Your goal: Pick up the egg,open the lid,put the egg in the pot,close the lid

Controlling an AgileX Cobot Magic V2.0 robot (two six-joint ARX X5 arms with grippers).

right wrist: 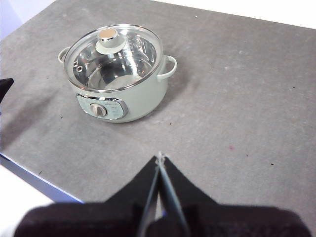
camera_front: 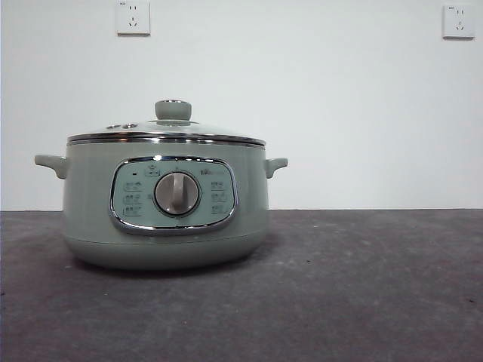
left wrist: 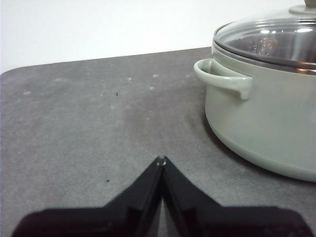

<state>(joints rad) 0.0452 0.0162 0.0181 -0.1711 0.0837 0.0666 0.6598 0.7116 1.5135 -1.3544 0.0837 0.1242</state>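
Beside left end effector (left wrist: 161, 160), lidded pot (left wrist: 266, 113)

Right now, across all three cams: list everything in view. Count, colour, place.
pot: one, pale sage green with chrome-framed panel and grey dial, on the table, left of centre in the front view.
lid: one, clear glass, chrome rim, pale green knob, seated on the pot.
egg: none visible in any view; the steel inside of the pot shows nothing through the glass.
table: one, dark grey, under the pot.
wall sockets: two, white, high on the white wall behind.
left gripper: one, black, jaws shut, low over the table beside a pot handle.
right gripper: one, black, jaws shut, high above the table, away from the pot.
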